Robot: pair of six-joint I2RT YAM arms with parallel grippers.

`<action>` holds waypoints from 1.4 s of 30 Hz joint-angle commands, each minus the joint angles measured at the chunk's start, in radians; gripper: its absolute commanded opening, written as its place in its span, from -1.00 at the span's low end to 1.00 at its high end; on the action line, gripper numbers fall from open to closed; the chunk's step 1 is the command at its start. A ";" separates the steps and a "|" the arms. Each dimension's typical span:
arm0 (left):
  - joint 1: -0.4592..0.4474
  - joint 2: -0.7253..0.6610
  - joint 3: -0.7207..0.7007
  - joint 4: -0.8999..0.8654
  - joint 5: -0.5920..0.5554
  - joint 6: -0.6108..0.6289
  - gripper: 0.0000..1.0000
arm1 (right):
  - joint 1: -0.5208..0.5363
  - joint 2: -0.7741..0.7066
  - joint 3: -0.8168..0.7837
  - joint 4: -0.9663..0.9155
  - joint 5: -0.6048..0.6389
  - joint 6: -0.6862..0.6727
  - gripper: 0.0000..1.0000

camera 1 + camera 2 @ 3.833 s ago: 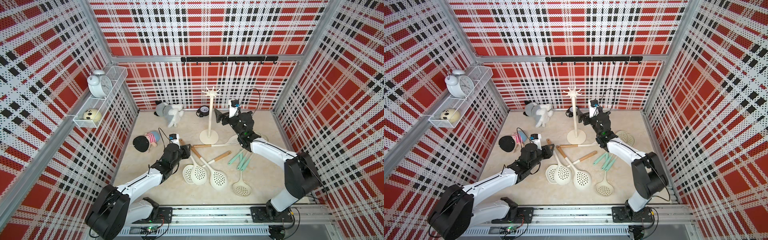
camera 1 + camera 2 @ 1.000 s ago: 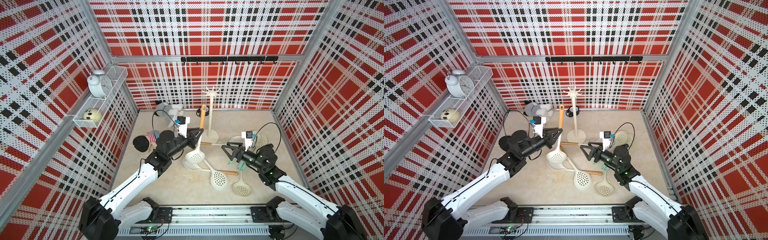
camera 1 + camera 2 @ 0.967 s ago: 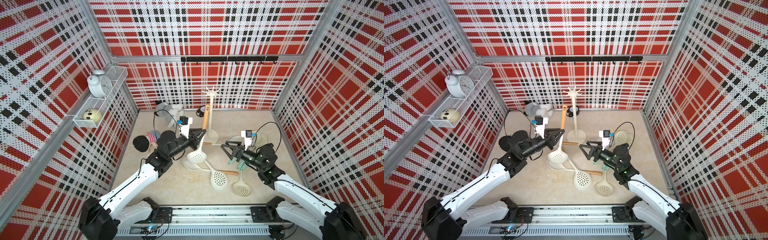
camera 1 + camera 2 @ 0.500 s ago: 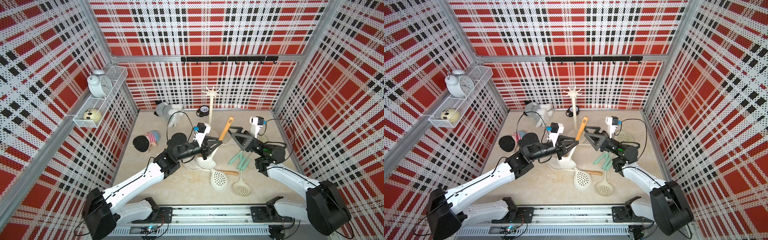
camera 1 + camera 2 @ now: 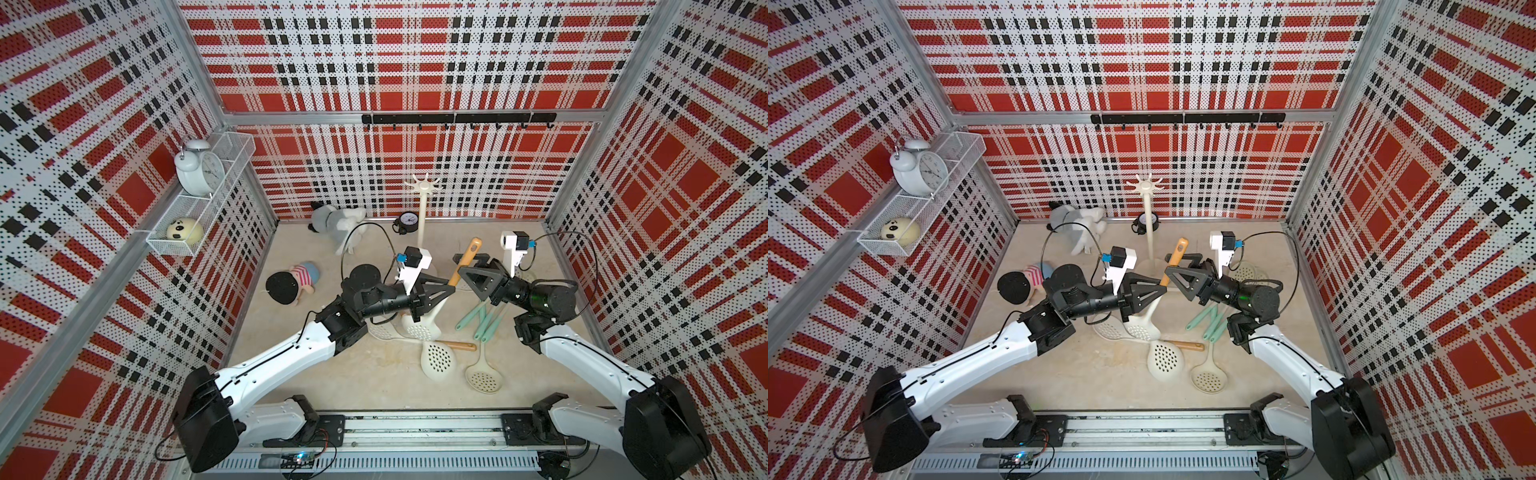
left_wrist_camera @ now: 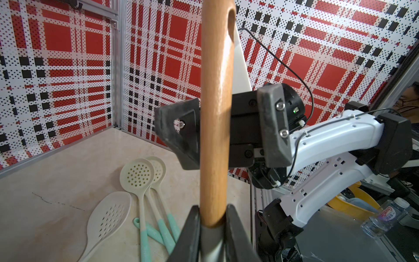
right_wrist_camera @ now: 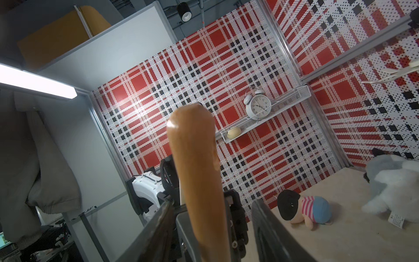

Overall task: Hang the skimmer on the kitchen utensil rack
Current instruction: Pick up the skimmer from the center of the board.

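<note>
The skimmer (image 5: 466, 261) has a wooden handle and a cream perforated head that hangs low over the table. My left gripper (image 5: 451, 289) is shut on the lower handle (image 6: 215, 113), which stands tilted between both arms in both top views. My right gripper (image 5: 466, 271) straddles the upper handle (image 7: 195, 158). It is open, with a gap showing between the handle and one finger (image 7: 264, 217). The cream-white kitchen utensil rack (image 5: 422, 220) stands just behind, its star crown bare.
More cream skimmers (image 5: 438, 361) and teal-handled utensils (image 5: 482, 322) lie on the table under the arms. A small black clock (image 5: 405, 222) and plush toys (image 5: 336, 220) sit near the back. A black hook rail (image 5: 457, 118) runs along the back wall and a wire shelf (image 5: 199, 208) on the left one.
My left arm carried the skimmer rightward to the middle. My right arm rose a little, brought its jaws around the upper handle and narrowed them.
</note>
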 commanded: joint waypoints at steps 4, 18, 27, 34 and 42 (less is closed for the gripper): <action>-0.005 -0.001 0.038 0.139 0.027 -0.069 -1.00 | -0.001 0.019 -0.030 0.075 -0.021 0.001 0.00; -0.004 0.021 0.021 0.169 0.019 -0.090 -0.95 | 0.006 0.027 -0.005 0.066 -0.015 -0.011 -0.67; -0.114 0.084 0.168 -0.197 -0.400 0.183 -0.11 | 0.127 -0.246 0.120 -0.949 0.499 -0.491 -1.00; -0.176 0.120 0.182 -0.207 -0.601 0.222 0.04 | 0.147 -0.304 0.184 -1.168 0.692 -0.496 -1.00; -0.182 0.165 0.191 -0.183 -0.589 0.203 -0.32 | 0.174 -0.321 0.209 -1.170 0.685 -0.493 -1.00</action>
